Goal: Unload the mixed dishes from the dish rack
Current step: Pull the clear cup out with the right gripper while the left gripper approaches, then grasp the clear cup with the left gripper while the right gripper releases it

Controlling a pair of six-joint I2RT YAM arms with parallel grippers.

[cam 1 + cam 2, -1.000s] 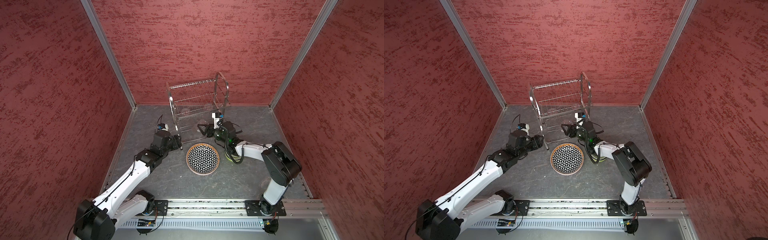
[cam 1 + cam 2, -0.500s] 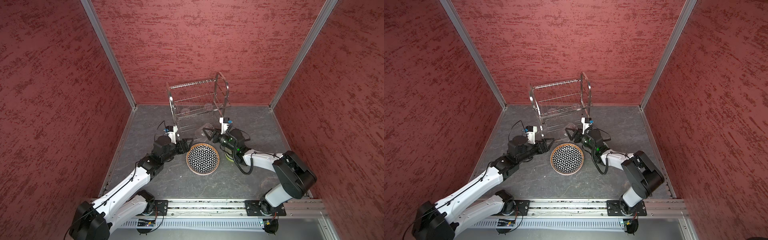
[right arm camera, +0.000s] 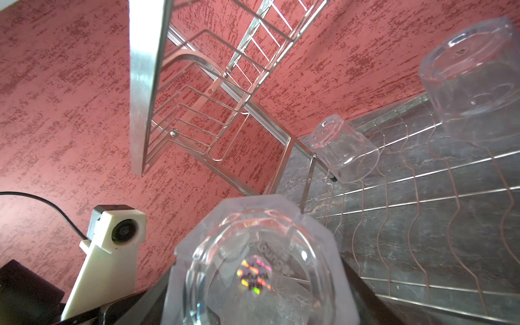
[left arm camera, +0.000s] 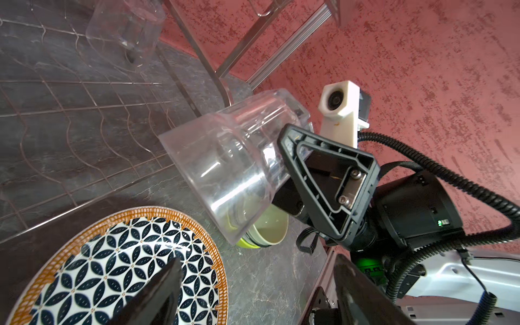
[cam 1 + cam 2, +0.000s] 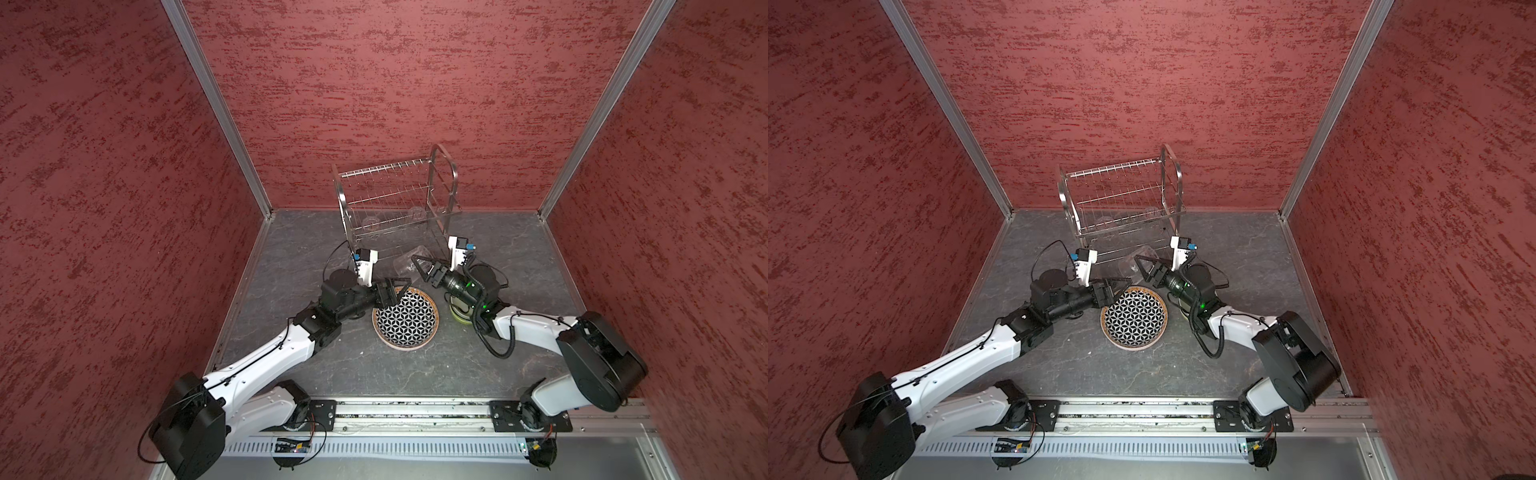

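The right gripper is clamped on the thick base end of a clear tumbler, which lies on its side clear of the floor, just in front of the dish rack, mouth pointing towards the left arm. The base is probably chosen because it is the stiffest part of slippery glass, and the sideways tilt suits drawing it out from under the upper tier.

In both top views this pair sits at centre frame. The left gripper hovers just beside it over the upper-left rim of the geometric plate, jaws well apart with nothing between them; it looks free either to steady the glass or to reach for the next dish.

The plate lies flat on the floor below the rack, placed where it leaves the rack front open. The stacked bowls, cream-green inside lime, sit just right of it, partly under the right arm. Two more tumblers rest mouth down on the rack's lower wires, so the unloading appears unfinished; no other plates or bowls can be made out.

The floor is dark grey, stone-patterned and matt, likely grippy enough for glass set down gently. Red textured walls enclose three sides, with metal corner posts; the arms mount on a rail along the bottom of the frame.
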